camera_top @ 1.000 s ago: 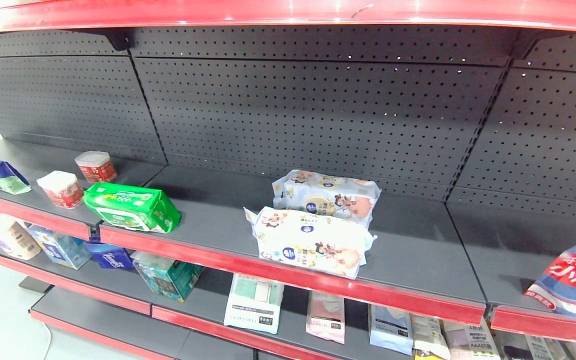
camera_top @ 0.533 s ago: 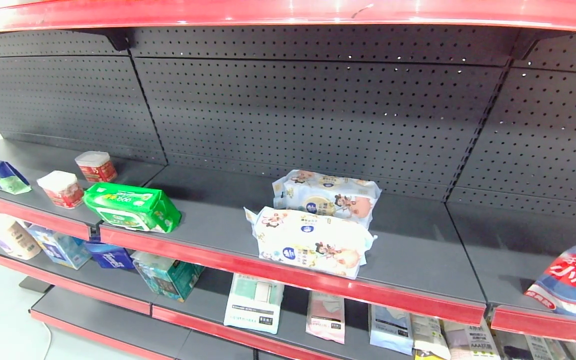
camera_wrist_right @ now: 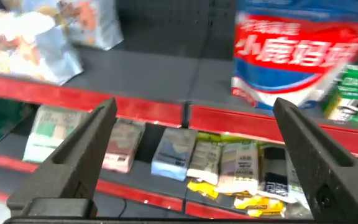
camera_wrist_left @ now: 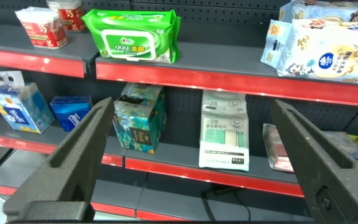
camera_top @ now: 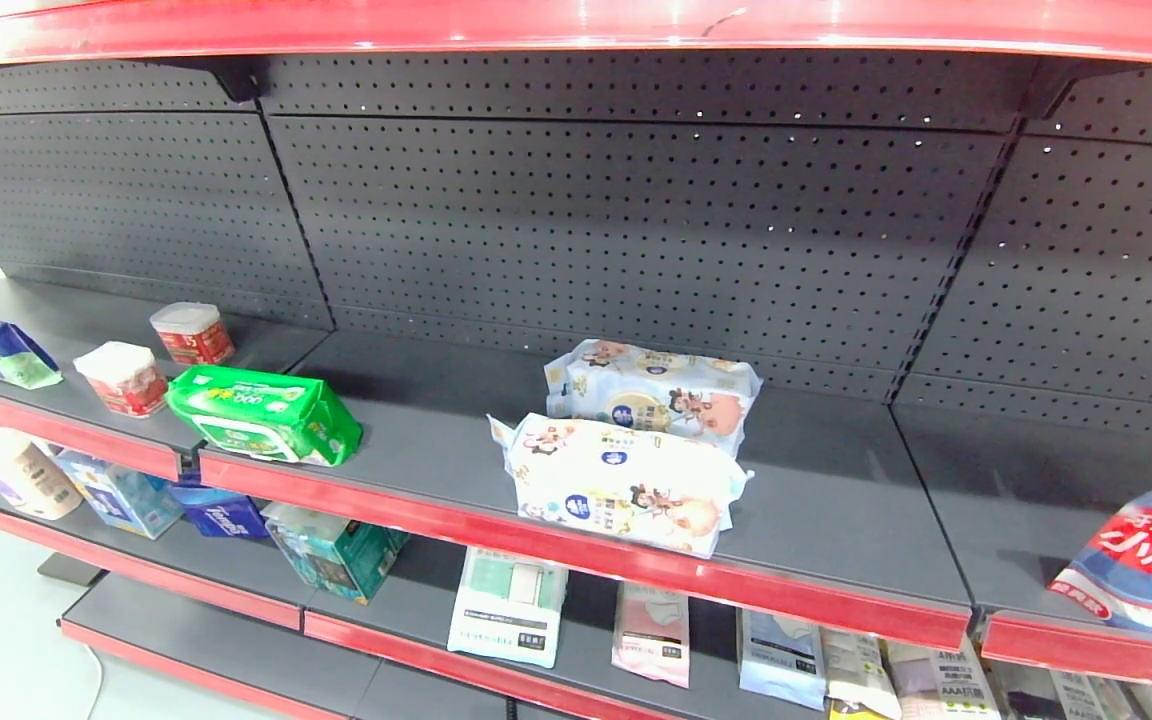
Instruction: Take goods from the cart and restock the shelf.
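The left tool (camera_wrist_left: 192, 102) is spread wide and holds nothing, its two dark fingers (camera_wrist_left: 73, 162) well apart. Straight ahead of it, framed between the fingers, a teal tissue box (camera_wrist_left: 140, 118) and a white-and-green pouch (camera_wrist_left: 224, 130) stand side by side on a lower board of the shelf (camera_wrist_left: 229, 79). Beyond the teal box on that same board are blue tissue packs (camera_wrist_left: 17, 106). One board higher, a green wipes pack (camera_wrist_left: 132, 34) lies near the red front edge, with two red-and-white cups (camera_wrist_left: 40, 26) just beside it. Farther along that board on the other side lie the two cartoon-printed packs (camera_wrist_left: 328, 46), one behind the other and touching.

The right tool (camera_wrist_right: 194, 102) is likewise wide, with nothing between its fingers. Ahead of it, in the gap, a row of small flat packets (camera_wrist_right: 173, 152) stands close together on the lower board. On the board above them a red, white and blue bag (camera_wrist_right: 294, 53) sits close to the front edge, well apart from the cartoon-printed packs on the same level.
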`<state>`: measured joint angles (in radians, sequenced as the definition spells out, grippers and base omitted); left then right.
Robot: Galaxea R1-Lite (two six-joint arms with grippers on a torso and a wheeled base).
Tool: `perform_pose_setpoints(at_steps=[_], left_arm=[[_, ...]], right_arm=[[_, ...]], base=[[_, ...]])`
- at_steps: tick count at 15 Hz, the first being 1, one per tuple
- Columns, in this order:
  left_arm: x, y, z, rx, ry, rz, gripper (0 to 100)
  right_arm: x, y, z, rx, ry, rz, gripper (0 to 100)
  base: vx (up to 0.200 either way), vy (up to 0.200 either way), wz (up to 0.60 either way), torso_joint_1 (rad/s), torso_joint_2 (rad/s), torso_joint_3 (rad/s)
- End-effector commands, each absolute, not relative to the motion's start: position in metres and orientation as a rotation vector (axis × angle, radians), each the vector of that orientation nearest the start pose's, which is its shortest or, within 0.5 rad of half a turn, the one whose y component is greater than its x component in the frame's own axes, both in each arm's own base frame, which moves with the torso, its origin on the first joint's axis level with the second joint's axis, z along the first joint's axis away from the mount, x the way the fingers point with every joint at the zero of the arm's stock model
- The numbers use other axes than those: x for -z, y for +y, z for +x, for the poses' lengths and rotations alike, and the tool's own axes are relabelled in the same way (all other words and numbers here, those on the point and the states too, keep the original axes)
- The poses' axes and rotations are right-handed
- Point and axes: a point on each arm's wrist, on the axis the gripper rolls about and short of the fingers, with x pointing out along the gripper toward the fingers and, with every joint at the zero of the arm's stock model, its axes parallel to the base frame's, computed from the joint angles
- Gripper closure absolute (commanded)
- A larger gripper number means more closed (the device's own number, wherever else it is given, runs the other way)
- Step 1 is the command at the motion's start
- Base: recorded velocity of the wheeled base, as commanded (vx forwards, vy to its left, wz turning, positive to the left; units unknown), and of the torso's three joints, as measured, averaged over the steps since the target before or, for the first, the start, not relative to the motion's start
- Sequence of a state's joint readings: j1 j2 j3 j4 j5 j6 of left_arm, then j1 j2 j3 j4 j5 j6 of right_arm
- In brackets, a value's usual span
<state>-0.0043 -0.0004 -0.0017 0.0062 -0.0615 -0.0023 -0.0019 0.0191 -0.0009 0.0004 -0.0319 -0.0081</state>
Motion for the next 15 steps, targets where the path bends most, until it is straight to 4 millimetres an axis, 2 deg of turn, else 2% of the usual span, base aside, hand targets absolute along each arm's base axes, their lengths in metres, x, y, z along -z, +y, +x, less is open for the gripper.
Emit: perform_pose_setpoints(at_steps=[1,6,12,15], left_arm=[[-0.0753,-0.0013,-0.023,0.066,0.005,-0.003,0],[-0.0751,-0.0013,-0.023,0.066,0.006,-0.002,0],[-0.0753,-0.0013,-0.023,0.066,0.005,-0.002,0],[-0.0753,-0.0013,-0.023,0.066,0.005,-0.002,0]], right_arm=[[-0.0758,-0.0008,-0.0227,0.034,0.003,-0.008,0],[-0.0758,-0.0008,-0.0227,0.034,0.003,-0.005,0],[-0.0759,-0.0008,-0.0228,0.034,0.0,-0.006,0],[-0.0759,-0.0008,-0.0228,0.034,0.0,-0.006,0]], base=[[0.0,0.0,0.0,0.0,0.0,0.0],[0.0,0.0,0.0,0.0,0.0,0.0],[0.0,0.0,-0.6,0.005,0.0,-0.001],[0.0,0.0,0.0,0.0,0.0,0.0]])
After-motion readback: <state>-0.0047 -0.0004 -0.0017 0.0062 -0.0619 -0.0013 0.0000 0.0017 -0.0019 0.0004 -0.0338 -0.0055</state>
